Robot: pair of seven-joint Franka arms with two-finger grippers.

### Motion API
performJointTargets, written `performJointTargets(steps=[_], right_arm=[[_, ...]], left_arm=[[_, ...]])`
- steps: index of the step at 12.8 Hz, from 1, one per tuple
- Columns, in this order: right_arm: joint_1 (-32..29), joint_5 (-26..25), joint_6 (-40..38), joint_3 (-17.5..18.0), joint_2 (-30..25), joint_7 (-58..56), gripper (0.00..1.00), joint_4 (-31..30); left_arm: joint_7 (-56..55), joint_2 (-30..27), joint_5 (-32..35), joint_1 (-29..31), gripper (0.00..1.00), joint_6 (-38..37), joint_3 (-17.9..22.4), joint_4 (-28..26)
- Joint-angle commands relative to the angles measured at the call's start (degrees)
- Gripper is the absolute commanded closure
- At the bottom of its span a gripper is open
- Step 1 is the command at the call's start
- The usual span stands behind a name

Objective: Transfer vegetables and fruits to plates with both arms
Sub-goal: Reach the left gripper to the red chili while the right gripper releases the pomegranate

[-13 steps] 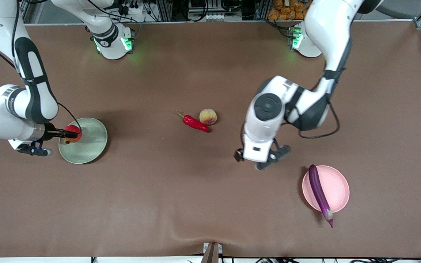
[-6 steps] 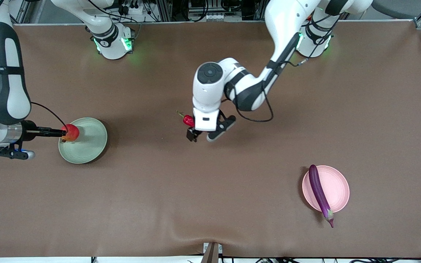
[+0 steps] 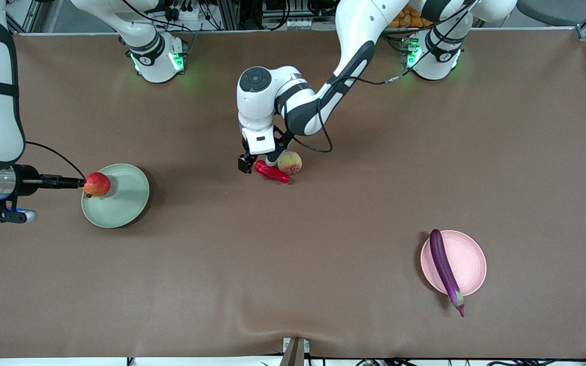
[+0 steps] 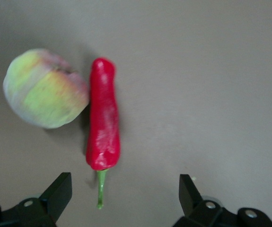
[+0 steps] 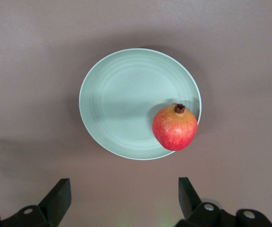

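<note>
The left gripper (image 3: 258, 161) is hanging with its jaws spread wide and holding nothing, over the stem end of the red chili pepper (image 3: 271, 172) near the middle of the brown table (image 3: 293, 284); in the left wrist view both fingertips (image 4: 60, 191) are showing apart, with the pepper's (image 4: 102, 127) green stem between them. The peach (image 3: 289, 162) is lying against the pepper, at about its 1 o'clock in the front view, the two touching or nearly so. The right gripper (image 5: 121, 196) is sitting wide open and empty toward the right arm's end of the table, just off the rim of the pale green plate (image 3: 125, 203). The red pomegranate (image 3: 97, 184) is resting on that plate at about its 10 o'clock edge in the front view, crown to the side, overhanging the rim slightly in the right wrist view (image 5: 175, 127). The pale pink plate (image 3: 468, 259) is lying toward the left arm's end, nearer the front camera, with the purple eggplant (image 3: 444, 268) stretched across it from about 11 o'clock to 6 o'clock, its stem cap poking past the rim onto the table.
</note>
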Motion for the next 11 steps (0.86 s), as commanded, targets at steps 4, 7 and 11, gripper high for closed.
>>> performJointTargets(steps=[4, 7, 11], right_arm=[[2.72, 1.01, -1.50, 0.29, -0.51, 8.54, 0.00, 1.33], [3.52, 1.01, -2.11, 0.29, -0.51, 10.57, 0.00, 1.42], [3.52, 1.01, -2.20, 0.29, -0.60, 10.57, 0.00, 1.42]], left_arm=[[-9.13, 2.61, -0.59, 0.32, 0.00, 3.30, 1.02, 1.32], [-9.30, 4.64, -0.59, 0.05, 0.00, 5.24, 1.02, 1.23], [-9.22, 6.65, -0.07, -0.04, 0.00, 5.33, 1.45, 1.23]])
